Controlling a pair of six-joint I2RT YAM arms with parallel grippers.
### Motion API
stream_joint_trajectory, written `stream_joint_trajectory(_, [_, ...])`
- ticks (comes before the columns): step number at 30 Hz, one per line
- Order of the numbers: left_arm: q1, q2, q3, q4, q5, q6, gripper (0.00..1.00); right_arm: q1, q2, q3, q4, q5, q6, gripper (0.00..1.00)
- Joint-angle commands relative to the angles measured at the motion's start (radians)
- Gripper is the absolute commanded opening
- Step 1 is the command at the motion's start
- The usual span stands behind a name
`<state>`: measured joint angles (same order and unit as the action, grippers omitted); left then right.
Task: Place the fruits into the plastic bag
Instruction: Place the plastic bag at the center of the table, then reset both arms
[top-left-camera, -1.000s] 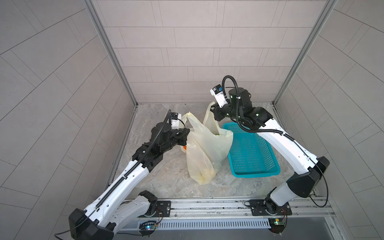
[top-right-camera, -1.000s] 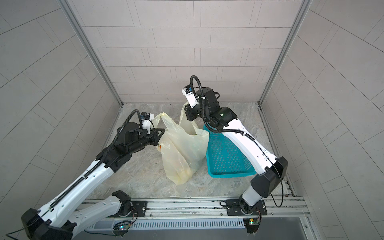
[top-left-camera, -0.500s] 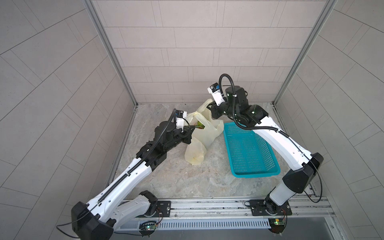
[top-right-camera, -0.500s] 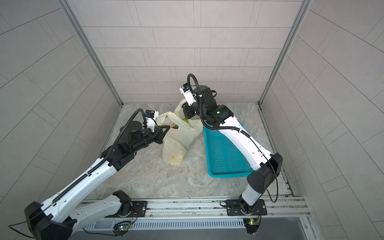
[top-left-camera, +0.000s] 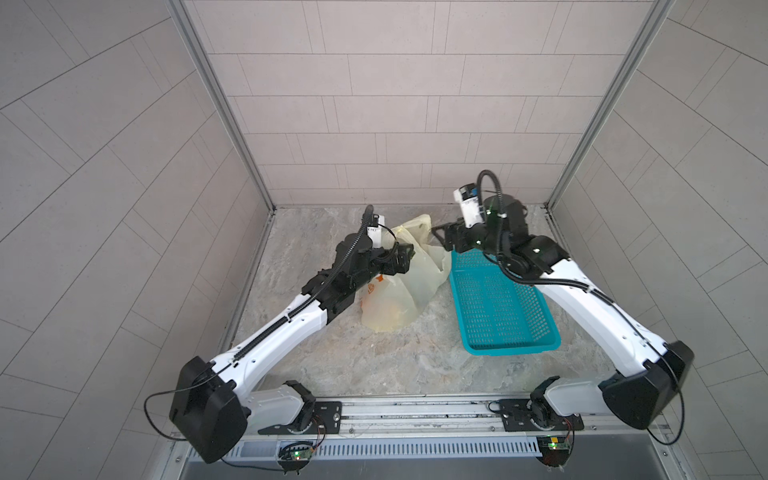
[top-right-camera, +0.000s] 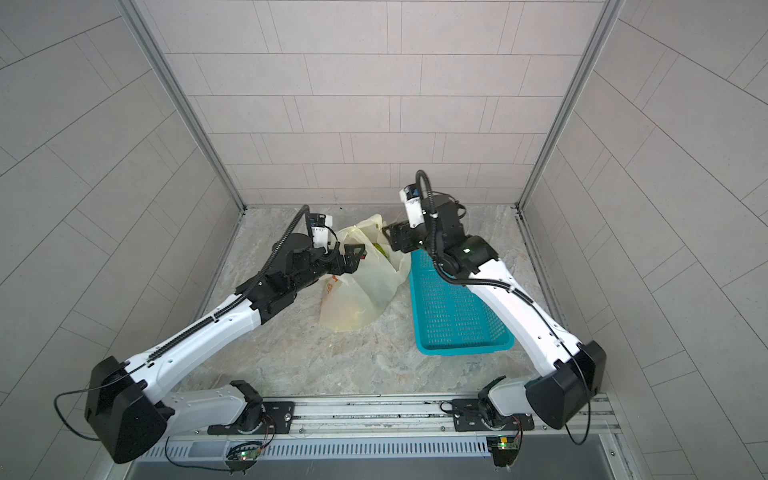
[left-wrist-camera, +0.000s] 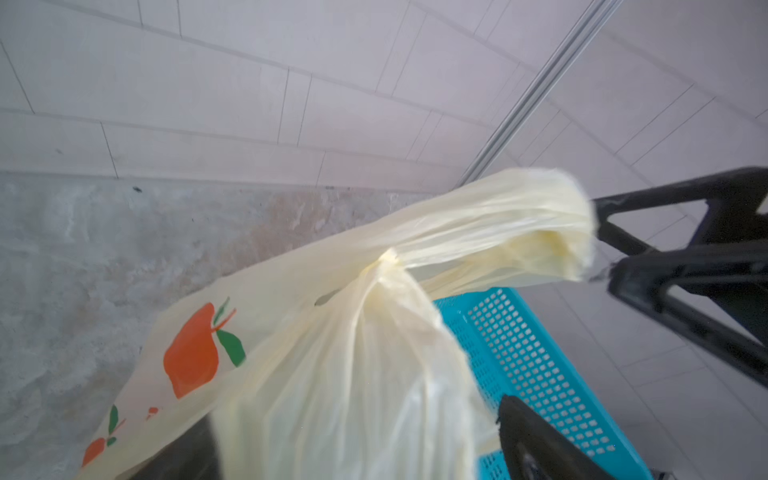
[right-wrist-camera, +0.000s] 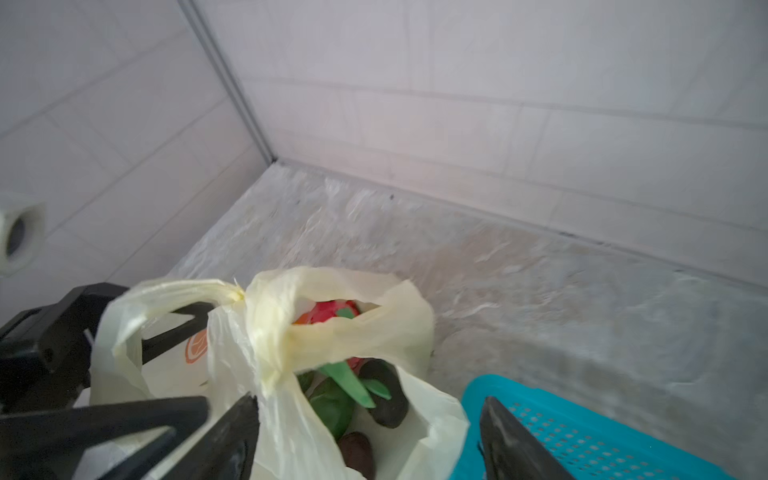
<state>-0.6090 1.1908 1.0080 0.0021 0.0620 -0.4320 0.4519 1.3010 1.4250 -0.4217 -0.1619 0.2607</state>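
- While the thin translucent cream-yellow plastic bag (top-right-camera: 357, 291) sits slumped on the grey marbled table (top-right-camera: 311, 361), just beside the teal perforated plastic basket (top-right-camera: 453, 316), we judge the step in hand to be letting go and drawing back.
- The small toy fruits (right-wrist-camera: 332, 399), pink-red, green and dark purple, lie inside the bag; the basket shows none.
- The left gripper (top-right-camera: 353, 255) has its jaws wide apart, and one loop handle (right-wrist-camera: 166, 293) seems to hang around one finger, so we should slide out along the loop, not lift.
- The right gripper (top-right-camera: 390, 237) is also spread wide, with loose film just beyond its fingertips; we should rise straight.
- We go slowly: a snagged handle could tip the bag.
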Motion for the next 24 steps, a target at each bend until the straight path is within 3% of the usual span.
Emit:
stream_joint_trajectory(1, [-0.001,-0.138,0.063,-0.017,-0.064,0.039,1.0,-0.082,-0.137,-0.06,0.029,0.111,0.042,0.81])
stream_joint_trajectory(4, [0.011,-0.278,0.054,-0.106,-0.216,0.067,1.0,-0.145,-0.242,-0.178,0.043,0.267,0.037,0.84])
stream_joint_trajectory(7, [0.052,-0.386,-0.003,-0.18,-0.499,0.112,1.0,-0.174,-0.318,-0.328,0.097,0.495,0.02,0.84])
stream_joint_trajectory(8, [0.106,-0.4,-0.027,-0.211,-0.59,0.125,1.0,-0.177,-0.344,-0.401,0.151,0.564,0.003,0.85])
stream_joint_trajectory(9, [0.198,-0.391,-0.041,-0.252,-0.609,0.126,1.0,-0.178,-0.365,-0.475,0.213,0.634,-0.006,0.85])
stream_joint_trajectory(11, [0.42,-0.327,-0.083,-0.312,-0.54,0.043,1.0,-0.183,-0.382,-0.618,0.345,0.72,-0.009,0.85])
stream_joint_trajectory(12, [0.516,-0.277,-0.121,-0.321,-0.53,-0.025,1.0,-0.183,-0.379,-0.691,0.425,0.745,-0.023,0.98])
stream_joint_trajectory(15, [0.543,-0.155,-0.267,-0.155,-0.75,0.055,1.0,-0.185,-0.337,-0.857,0.609,0.831,-0.067,0.99])
stream_joint_trajectory(18, [0.574,-0.006,-0.24,-0.205,-0.71,0.055,1.0,-0.186,-0.277,-0.956,0.727,0.924,-0.158,0.99])
stream_joint_trajectory(19, [0.574,0.042,-0.227,-0.231,-0.765,0.017,1.0,-0.186,-0.26,-0.987,0.772,0.94,-0.175,0.99])
stream_joint_trajectory(21, [0.589,0.133,-0.218,-0.239,-0.801,-0.007,1.0,-0.187,-0.237,-1.058,0.897,0.93,-0.178,0.99])
stream_joint_trajectory(24, [0.588,0.218,-0.244,-0.152,-0.797,0.058,1.0,-0.198,-0.17,-1.114,1.02,0.881,-0.183,0.99])
